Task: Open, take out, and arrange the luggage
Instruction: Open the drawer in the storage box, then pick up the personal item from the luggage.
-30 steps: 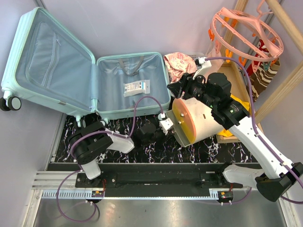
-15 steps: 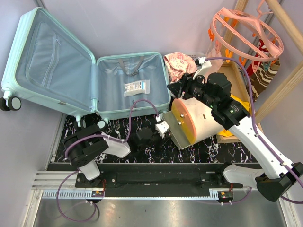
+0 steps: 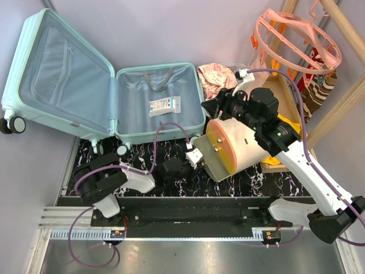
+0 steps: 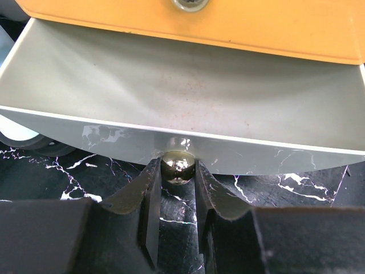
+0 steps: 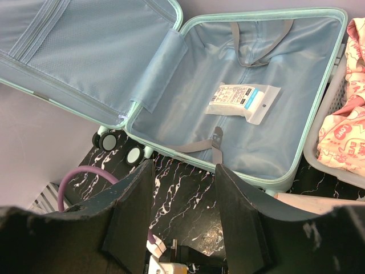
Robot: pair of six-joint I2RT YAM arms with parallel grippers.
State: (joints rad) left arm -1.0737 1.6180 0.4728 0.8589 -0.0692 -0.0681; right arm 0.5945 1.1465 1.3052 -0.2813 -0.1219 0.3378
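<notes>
In the left wrist view the grey tray (image 4: pixel 182 97) and the orange panel (image 4: pixel 256 28) above it run off the picture's edges, the left hand (image 4: pixel 178 170) covers the flanks of the metal knob (image 4: pixel 178 163), and in the top external view the print on the white packet (image 5: pixel 242 101) in the luggage (image 5: pixel 285 134) is too small to read.

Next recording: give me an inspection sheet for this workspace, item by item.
Surface: black marbled mat, partly covered.
Job's things: luggage lies open, lid propped up at left; white packet in the base.
Clutter: cream cylinder with an orange end beside the luggage; pink cloth behind it.
Grippers: left gripper shut on the metal knob of the grey panel below the orange end; right gripper open, holding nothing.
Cables: purple cable loops over the luggage's front edge.
Surroundings: pale walls; pink hanger ring and wooden frame at right.
</notes>
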